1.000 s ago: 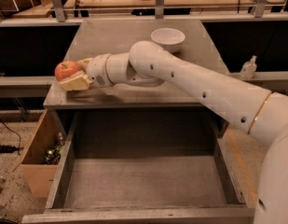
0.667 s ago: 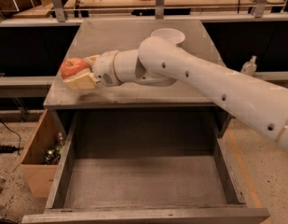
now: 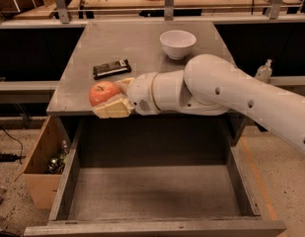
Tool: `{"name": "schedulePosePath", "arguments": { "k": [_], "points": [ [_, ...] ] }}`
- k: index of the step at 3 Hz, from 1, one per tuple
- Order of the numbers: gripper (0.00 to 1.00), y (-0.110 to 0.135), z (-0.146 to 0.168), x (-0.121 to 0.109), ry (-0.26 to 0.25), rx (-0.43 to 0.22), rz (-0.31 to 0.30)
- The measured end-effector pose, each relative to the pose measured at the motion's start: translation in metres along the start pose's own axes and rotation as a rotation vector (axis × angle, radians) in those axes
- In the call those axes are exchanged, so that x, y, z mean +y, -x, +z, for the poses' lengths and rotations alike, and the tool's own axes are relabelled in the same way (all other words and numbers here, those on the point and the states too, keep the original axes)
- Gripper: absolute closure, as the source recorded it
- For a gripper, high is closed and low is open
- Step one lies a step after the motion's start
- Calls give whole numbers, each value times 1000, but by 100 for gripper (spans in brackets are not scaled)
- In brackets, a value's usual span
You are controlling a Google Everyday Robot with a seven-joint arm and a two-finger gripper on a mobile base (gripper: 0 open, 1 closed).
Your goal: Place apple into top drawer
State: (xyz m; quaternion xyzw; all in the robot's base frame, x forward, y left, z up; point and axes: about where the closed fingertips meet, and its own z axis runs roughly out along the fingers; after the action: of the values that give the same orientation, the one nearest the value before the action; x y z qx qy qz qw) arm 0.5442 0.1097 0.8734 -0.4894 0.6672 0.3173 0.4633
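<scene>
The apple [image 3: 103, 93], red-orange and round, is held between the cream-coloured fingers [image 3: 113, 109] of my gripper [image 3: 114, 97]. The gripper is at the front left edge of the grey cabinet top [image 3: 142, 43], just above and behind the open top drawer. The top drawer [image 3: 152, 191] is pulled out wide below, grey and shallow, with nothing in it. My white arm reaches in from the right and hides part of the cabinet's front edge.
A white bowl [image 3: 177, 43] stands at the back right of the cabinet top. A dark snack bar [image 3: 111, 68] lies behind the gripper. A brown cardboard box [image 3: 46, 167] with small items sits on the floor left of the drawer. A bottle [image 3: 263, 71] stands at the right.
My gripper with the apple has moved right and toward the front edge of the cabinet top. The snack bar, earlier hidden by the arm, now shows.
</scene>
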Motion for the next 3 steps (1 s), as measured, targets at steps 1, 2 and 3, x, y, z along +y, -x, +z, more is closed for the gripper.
{"name": "schedulePosePath", "arguments": {
  "k": [1,2,3],
  "points": [
    [100,-72,-37,41,25,89,73],
    [100,-126,-52,67,57,147,137],
    [100,-181,-55,81,56,139,185]
  ]
}}
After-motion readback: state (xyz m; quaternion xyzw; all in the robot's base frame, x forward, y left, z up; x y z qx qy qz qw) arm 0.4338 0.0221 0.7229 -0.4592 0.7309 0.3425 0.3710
